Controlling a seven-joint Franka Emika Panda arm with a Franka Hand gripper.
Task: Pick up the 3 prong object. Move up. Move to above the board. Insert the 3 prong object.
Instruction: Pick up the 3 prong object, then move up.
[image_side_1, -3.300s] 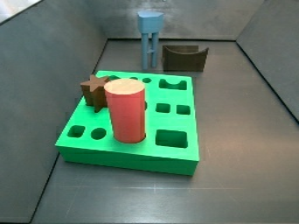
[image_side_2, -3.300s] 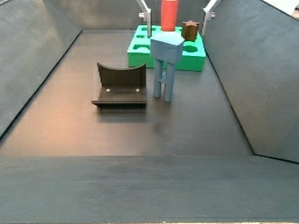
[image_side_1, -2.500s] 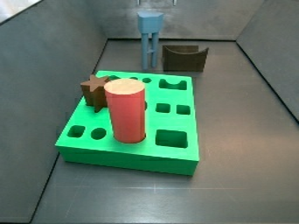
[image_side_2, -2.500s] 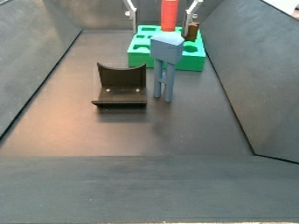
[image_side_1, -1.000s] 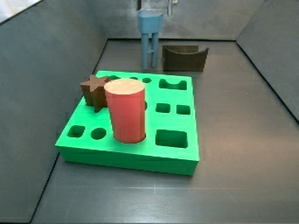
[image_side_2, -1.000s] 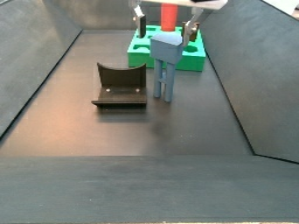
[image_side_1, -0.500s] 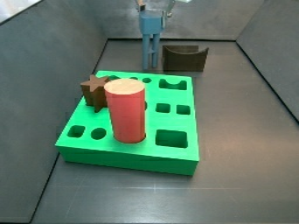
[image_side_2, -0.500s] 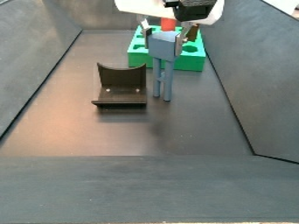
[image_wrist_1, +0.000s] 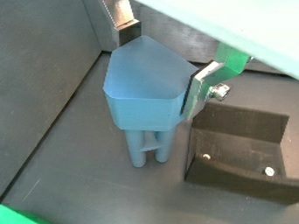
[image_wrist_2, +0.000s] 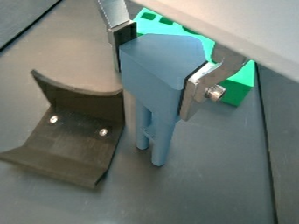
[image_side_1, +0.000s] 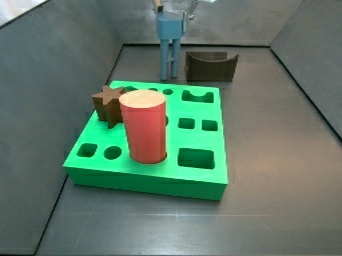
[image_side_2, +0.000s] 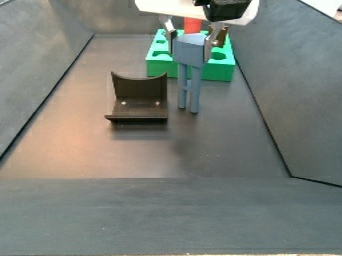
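Dark grey floor, walled on all sides by sloping grey panels; bin-like enclosure. Gripper (image_wrist_2: 155, 59) is down over the tall light-blue block with thin prong legs, the 3 prong object (image_wrist_2: 158, 83), with one silver finger plate (image_wrist_2: 201, 86) on each side of the solid upper body. In both wrist views the plates stand against the body's flanks; the pads are pressing, so the block is gripped. Jaws set only about as wide as the body.

The 3 prong object (image_side_2: 190, 68) stands upright on its legs on the floor, near the far end of the floor in a side view (image_side_1: 168, 45), between the large bright green slab with cut-out holes, the board (image_side_1: 201, 183), and the dark brown U-shaped block (image_wrist_2: 70, 127) just beside it.

Handling, as judged: rigid, light, likely smooth plastic. Legs look thin; best held on the broad flat flanks of the upper body, where the plates now sit, never on the prongs. Top-heavy, so a skewed squeeze could tip it.

A red cylinder (image_side_1: 143, 126) and a brown star-shaped piece (image_side_1: 104, 102) stand in the board.
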